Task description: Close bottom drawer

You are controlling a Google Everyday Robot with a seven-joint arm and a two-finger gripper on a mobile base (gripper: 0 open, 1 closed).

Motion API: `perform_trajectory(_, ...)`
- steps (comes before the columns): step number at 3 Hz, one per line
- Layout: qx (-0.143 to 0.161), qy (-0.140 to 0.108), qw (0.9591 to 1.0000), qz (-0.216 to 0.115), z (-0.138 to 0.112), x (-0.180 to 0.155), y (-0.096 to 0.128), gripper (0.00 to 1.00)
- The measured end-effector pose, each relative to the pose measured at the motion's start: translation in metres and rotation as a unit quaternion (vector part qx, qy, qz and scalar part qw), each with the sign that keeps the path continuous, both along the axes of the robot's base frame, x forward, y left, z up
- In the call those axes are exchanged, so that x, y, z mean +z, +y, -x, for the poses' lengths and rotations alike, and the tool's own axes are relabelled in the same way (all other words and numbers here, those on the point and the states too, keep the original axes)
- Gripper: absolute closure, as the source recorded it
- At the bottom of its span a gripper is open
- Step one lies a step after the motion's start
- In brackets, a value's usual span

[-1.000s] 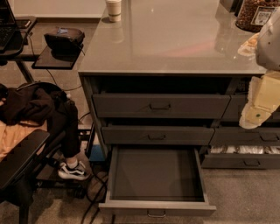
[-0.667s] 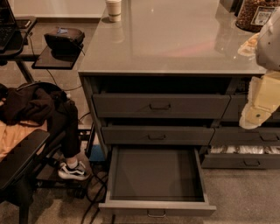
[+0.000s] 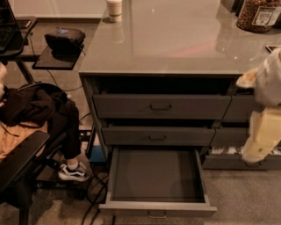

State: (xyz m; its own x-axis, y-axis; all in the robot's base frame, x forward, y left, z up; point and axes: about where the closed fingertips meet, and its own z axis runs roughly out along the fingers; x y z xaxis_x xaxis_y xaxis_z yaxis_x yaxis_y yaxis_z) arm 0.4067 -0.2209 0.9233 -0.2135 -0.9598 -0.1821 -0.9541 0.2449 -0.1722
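Nearest the camera, the bottom drawer [image 3: 158,206] stands pulled fully out at the foot of the cabinet. Its dark inside is bare and its small pull handle [image 3: 157,215] sits at the centre of the low front, so I judge the closing push has not begun. The claw [image 3: 260,143] hangs at the right edge, level with the middle drawers and well apart from that front (whether it is apart or together I cannot tell). The next move, as I read it, calls for bringing it down and across to the front panel, then pressing straight inward. Cables [image 3: 94,193] and a shoe [image 3: 73,172] lie left of the drawer, beside its path rather than in it. Behind are the middle drawer [image 3: 157,137] and upper drawer [image 3: 160,107], with pale packets [image 3: 228,150] showing to the right. Farthest is the surface [image 3: 175,44], with a cup [image 3: 114,9] and a jar [image 3: 258,15].
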Motion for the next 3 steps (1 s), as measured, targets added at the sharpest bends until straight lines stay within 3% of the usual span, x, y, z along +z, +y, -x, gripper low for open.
perform_trajectory(1,0.009,0.043,0.9986,-0.028,0.026,-0.067,0.001,0.00)
perform_trajectory(3,-0.023,0.092,0.9927,-0.073,0.073,-0.224,0.000,0.00)
